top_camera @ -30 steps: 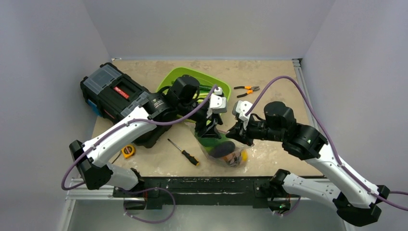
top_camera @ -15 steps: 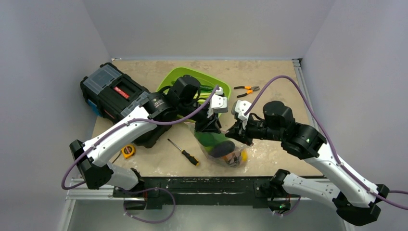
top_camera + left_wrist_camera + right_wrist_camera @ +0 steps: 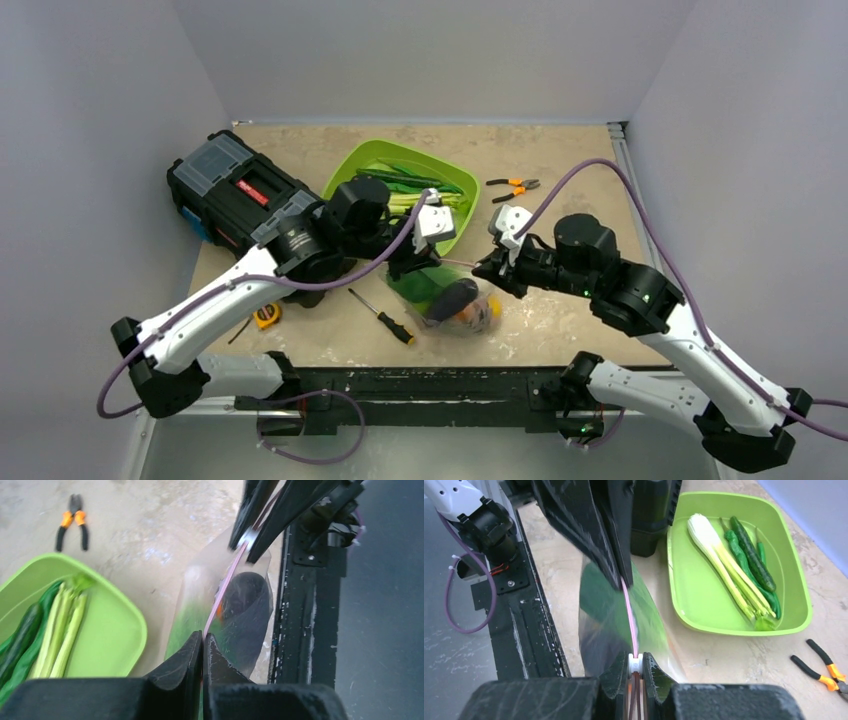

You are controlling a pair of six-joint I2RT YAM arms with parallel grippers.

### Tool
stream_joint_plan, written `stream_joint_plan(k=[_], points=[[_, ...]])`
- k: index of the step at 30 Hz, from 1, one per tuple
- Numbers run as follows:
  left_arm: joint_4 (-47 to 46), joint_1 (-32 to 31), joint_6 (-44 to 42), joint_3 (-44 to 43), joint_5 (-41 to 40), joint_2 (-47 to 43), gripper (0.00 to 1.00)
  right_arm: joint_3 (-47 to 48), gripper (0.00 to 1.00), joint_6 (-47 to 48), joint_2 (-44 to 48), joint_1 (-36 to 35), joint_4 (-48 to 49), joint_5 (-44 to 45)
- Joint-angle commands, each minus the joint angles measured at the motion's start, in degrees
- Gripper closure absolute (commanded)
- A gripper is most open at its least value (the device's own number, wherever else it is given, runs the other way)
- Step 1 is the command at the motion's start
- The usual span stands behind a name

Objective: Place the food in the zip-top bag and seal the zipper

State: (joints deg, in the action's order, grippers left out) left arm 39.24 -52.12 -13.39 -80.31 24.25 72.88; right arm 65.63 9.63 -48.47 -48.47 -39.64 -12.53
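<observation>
The zipper [image 3: 629, 611] is pinched, partway along by the left gripper [image 3: 202, 641] and at one end by the right gripper [image 3: 635, 666]. The left has drawn back, pulling it taut for sealing. The bag [image 3: 452, 300] lies just nearside of the tray [image 3: 110, 640], where greens [image 3: 729, 565] remain.

Left of worktop [image 3: 560, 138] obstructed: black toolbox [image 3: 240, 190], lime-green tray [image 3: 343, 172] just beside it, screwdriver [image 3: 382, 317] near front. Zip-top bag [image 3: 450, 300] occupies centre. Pliers [image 3: 513, 186] lie beyond. Bare surface right of bag permits passage.
</observation>
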Motion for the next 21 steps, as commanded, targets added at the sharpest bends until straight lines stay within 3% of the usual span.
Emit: stream_joint_plan(k=[1,8,13,16,18,21], points=[[3.7,4.4,1.8,5.0,-16.7,-8.6,1.0,0.3,1.0,0.4,5.1,0.2,-2.4,4.4],[5.7,8.0,0.8,8.1,-17.0,-13.3,1.0,-0.2,1.0,0.7,7.2,0.2,-5.3,4.5],[3.8,8.4,1.6,7.7,-12.8,-14.0,1.0,-0.1,1.0,-2.0,7.4,0.2,-3.4,3.8],[1.9,8.4,5.4,6.2,-14.9,-14.0,0.57,-0.1,1.0,-7.0,6.4,0.2,-1.0,6.2],[0.9,8.4,6.9,5.0,-16.0,-14.8,0.44,0.3,1.0,-10.1,5.6,0.2,0.2,8.0],[1.2,8.4,7.7,1.6,-16.4,-15.5,0.36,2.1,1.0,-14.2,4.5,0.2,0.9,11.4]])
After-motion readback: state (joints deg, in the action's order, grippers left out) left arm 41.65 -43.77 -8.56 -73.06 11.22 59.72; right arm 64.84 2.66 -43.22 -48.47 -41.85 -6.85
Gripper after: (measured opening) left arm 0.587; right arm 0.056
